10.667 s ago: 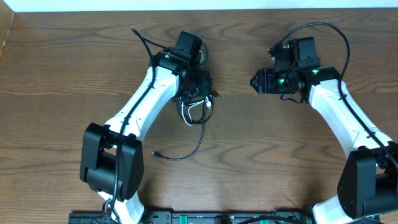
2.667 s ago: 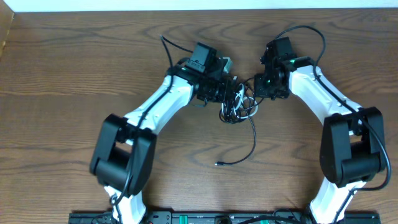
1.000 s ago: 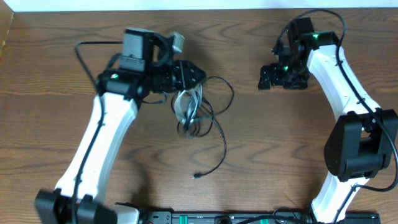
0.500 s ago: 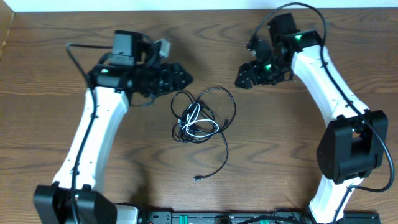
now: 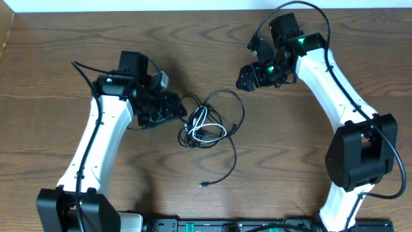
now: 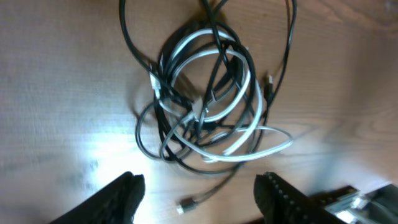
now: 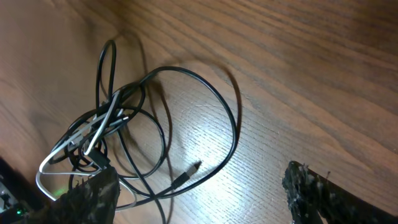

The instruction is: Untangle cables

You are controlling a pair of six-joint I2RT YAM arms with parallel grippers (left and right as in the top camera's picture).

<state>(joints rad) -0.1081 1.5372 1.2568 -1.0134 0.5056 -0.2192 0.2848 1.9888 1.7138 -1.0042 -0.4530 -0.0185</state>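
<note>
- Moved since half a second earlier: the left end effector (image 5: 182, 111) has come down from above-left of the tangle to just beside its left edge. The tangle itself lies where it lay.
- Left arm (image 5: 96, 148): white links and black joints, reaching from the near-left side of the brown wooden counter (image 5: 51, 38) toward the centre.
- Left end effector, state: fingers spread wide, pinching nothing. In the left wrist view (image 6: 199, 183) the two dark fingers stand either side of the tangle's lower edge, apart from it.
- Cables (image 5: 206, 122): one loose knot of thin cords lying flat at mid-counter, between the two end effectors (image 6: 205, 106) (image 7: 124, 137).
- White cord (image 5: 196, 122): coiled inside the knot, black loops crossing over and under it (image 6: 249, 124).
- Black tail (image 5: 228, 161): runs from the knot toward the near edge and ends in a small plug tip.
- Black loop: a wide open ring at the knot's upper right (image 7: 217, 112).
- Right end effector (image 5: 243, 78): fingers spread wide, nothing between them, up and to the right of the knot and clear of it (image 7: 199, 186).
- Right arm (image 5: 341, 84): white, with a green light near the wrist.
</note>
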